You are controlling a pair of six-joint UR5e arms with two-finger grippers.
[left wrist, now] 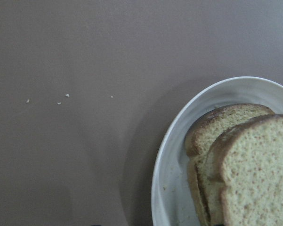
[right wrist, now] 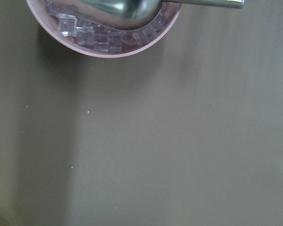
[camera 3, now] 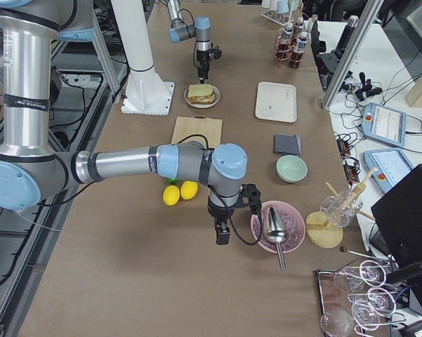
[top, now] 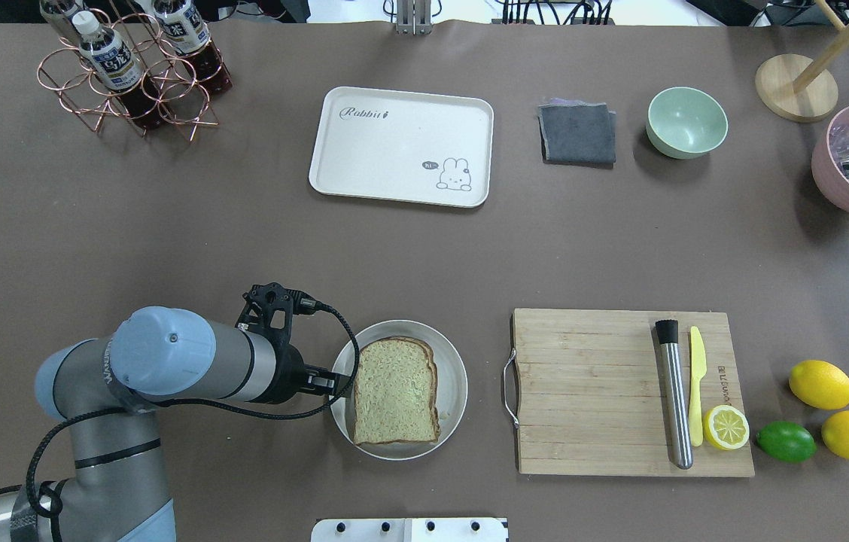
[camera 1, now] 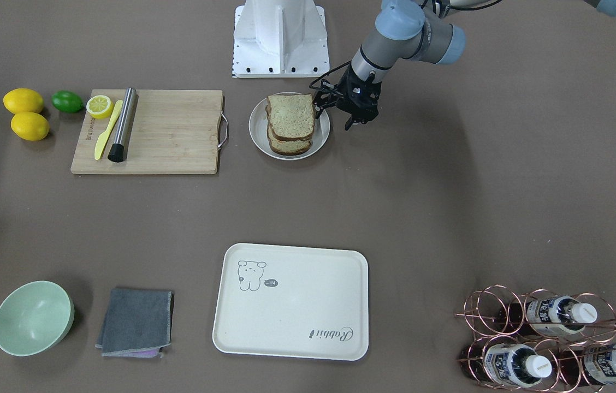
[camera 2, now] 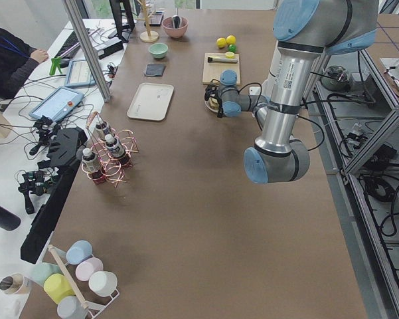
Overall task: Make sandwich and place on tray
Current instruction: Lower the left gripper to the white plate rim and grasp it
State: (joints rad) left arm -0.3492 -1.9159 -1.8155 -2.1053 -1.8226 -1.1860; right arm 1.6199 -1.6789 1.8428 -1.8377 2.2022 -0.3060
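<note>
The sandwich (top: 395,390) sits on the round white plate (top: 454,361) at the robot's edge of the table, just in front of its base. It is a stack of brown-crusted slices with the lower one peeking out a little from under the top one in the left wrist view. No filling can be made out between them from any angle. The stacking looks done, so the making part of the task seems finished. What is left is the transfer, since the tray (top: 400,145) lies bare on the far side of the table, well apart from the plate. The top slice is close to square but slightly longer in the direction running from the robot toward the tray. Its more rounded crust edge appears to face the tray side, though that is a fine call. The left gripper (camera 1: 335,119) hangs just beside the plate on the robot's left with its fingers spread and nothing between them, one fingertip close to the rim. The wooden cutting board (top: 597,391) lies near the plate on the other side. The right gripper (camera 3: 223,233) hangs far off beside a pink bowl (camera 3: 277,228) of ice cubes, and whether its jaws are apart cannot be told.
</note>
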